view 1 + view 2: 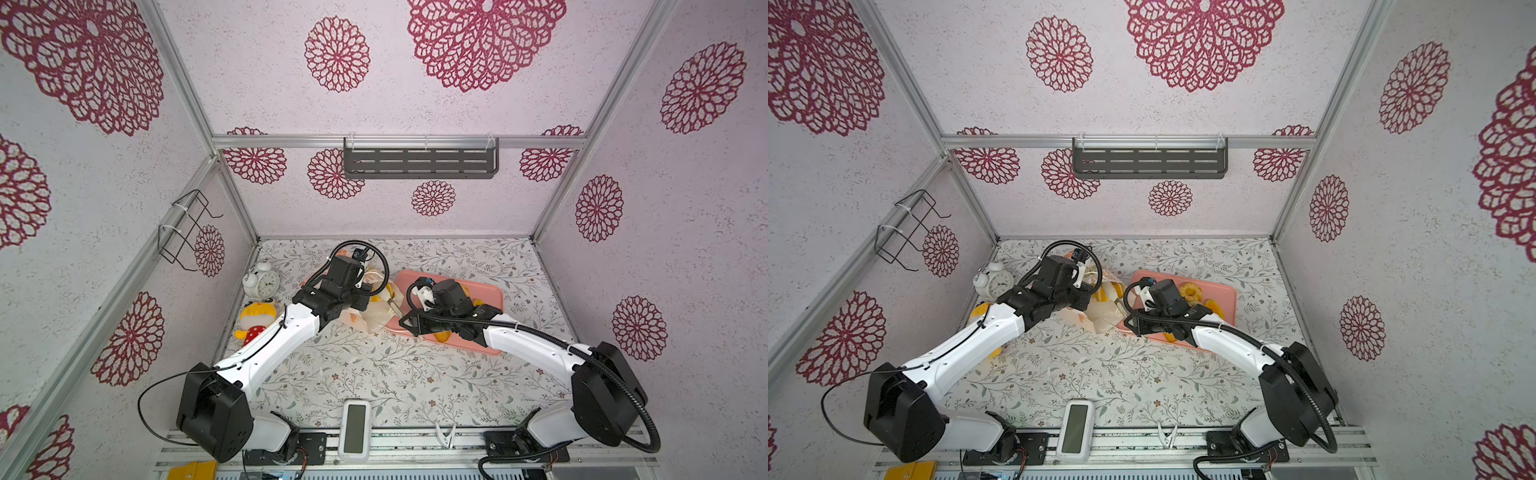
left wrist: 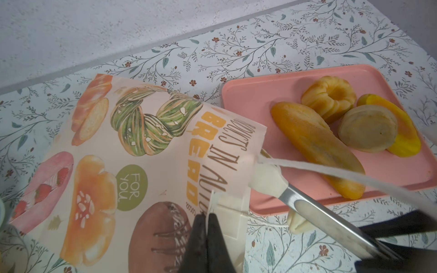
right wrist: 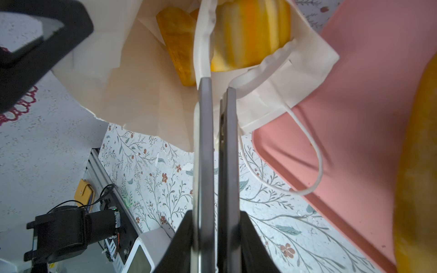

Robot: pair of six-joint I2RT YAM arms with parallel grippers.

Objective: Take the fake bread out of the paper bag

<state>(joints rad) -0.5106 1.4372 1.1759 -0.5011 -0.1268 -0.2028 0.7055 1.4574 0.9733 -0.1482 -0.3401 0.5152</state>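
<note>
Spreading across the booth floor is the flower-printed table [image 1: 374, 374], with the pink tray [image 2: 248, 106] lying on its far half. Just beside the tray's edge the paper bag [image 2: 142, 165] lies tipped on its side, mouth turned toward the tray, one cord handle looping over the tray's corner. Some of the fake bread [image 2: 314, 146] sits out on the tray: a long loaf, a fluted ring, and a round bun overlapping a yellow-orange piece. A fluted yellow bun [image 3: 250, 35] and a golden-brown roll [image 3: 177, 42] lie inside the bag's mouth. The left gripper [image 2: 207, 227] is clenched on the bag's edge. The right gripper [image 3: 216, 85] holds a pair of metal tongs, their white tips reaching into the bag's mouth
</note>
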